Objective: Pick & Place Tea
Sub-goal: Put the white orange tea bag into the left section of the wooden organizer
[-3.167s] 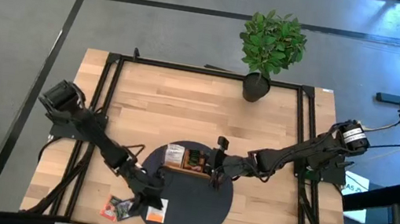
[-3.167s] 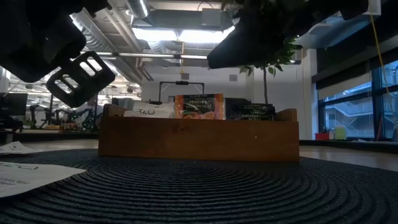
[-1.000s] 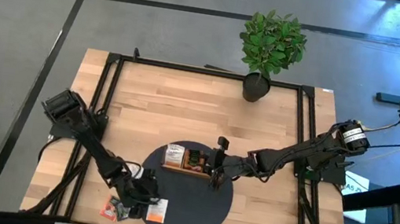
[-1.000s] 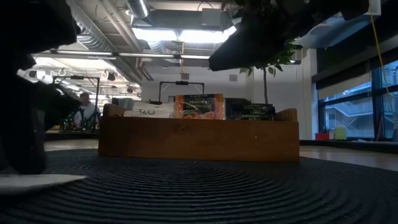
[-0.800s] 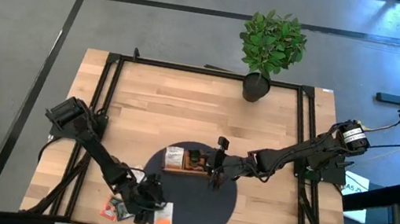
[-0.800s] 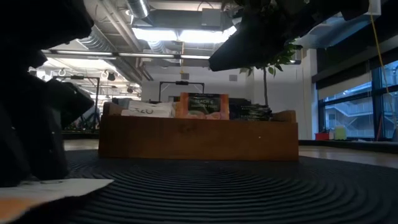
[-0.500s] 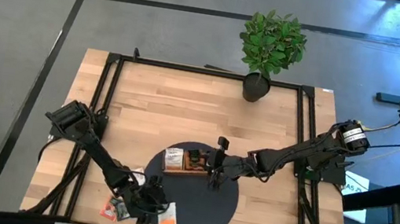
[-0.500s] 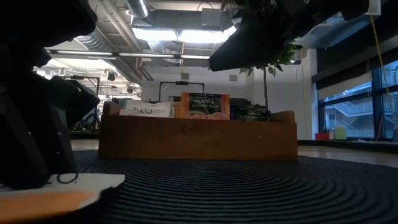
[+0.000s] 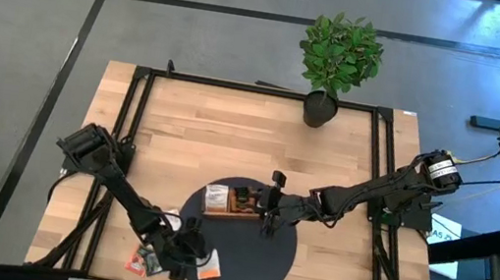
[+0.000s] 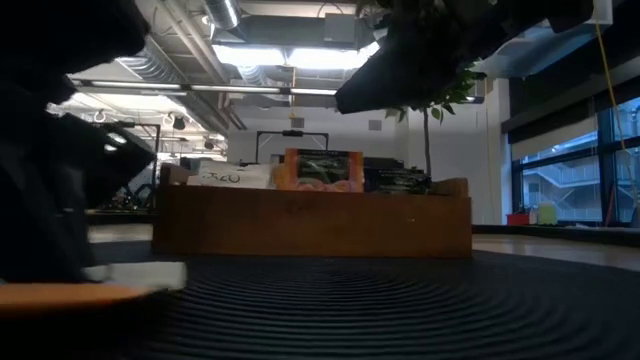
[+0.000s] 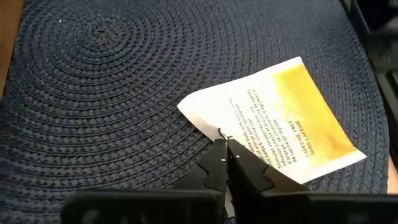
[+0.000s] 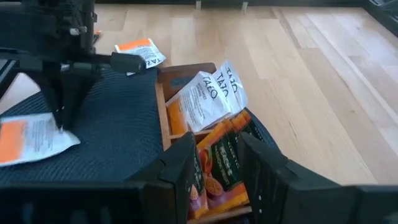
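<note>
The white-and-orange sachet lies flat on the dark woven mat, on the mat's near-left part, well apart from the wooden tray that sits toward the mat's far side. In the left wrist view the left gripper has its jaws brought fully together, their tips meeting at the sachet's white edge; whether a fold of paper is actually pinched between them cannot be told, since the packet looks flat on the weave. The sachet's long axis runs at a slant away from the gripper, white end nearest the tips, orange end farthest. In the high view this same packet shows just beside the left gripper, on the side toward the tray. More sachets lie off the mat's left edge on the table.

The right gripper hangs over the tray with its fingers apart and nothing between them; below it the tray holds a white sachet and orange ones. The left arm is plainly the nearer to the loose packet, and my judgement is that carrying it means travelling toward the tray, away from the mat's near-left edge.
</note>
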Available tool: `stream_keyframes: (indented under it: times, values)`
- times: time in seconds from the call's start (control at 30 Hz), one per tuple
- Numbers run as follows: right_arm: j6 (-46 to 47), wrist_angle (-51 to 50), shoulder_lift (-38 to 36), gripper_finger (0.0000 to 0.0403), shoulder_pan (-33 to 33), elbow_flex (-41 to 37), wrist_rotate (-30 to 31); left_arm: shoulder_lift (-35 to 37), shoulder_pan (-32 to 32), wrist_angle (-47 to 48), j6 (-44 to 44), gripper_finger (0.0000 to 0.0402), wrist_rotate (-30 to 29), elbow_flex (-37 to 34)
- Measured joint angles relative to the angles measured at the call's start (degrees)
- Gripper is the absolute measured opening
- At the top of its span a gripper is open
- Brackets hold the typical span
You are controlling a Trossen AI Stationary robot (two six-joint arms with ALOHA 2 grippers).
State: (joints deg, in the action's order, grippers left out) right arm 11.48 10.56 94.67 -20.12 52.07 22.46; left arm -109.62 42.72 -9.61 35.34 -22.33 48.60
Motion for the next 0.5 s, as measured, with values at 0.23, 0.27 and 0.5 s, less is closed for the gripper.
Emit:
stream_keyframes:
  times: [0.23,0.27,0.5]
  values:
    - [-1.0,2.8,0.0,0.0126,0.0,0.0,-1.7,10.6,0.0,6.8,-7.0,0.0002,-3.8,-0.4]
    - [-1.5,2.8,0.0,0.0126,0.0,0.0,-2.3,12.5,-0.2,7.6,-8.6,0.0003,-6.3,-0.3]
    - [-2.9,2.9,0.0,0.0126,0.0,0.0,-3.1,23.4,-2.8,19.2,-26.0,0.0003,-19.9,1.6]
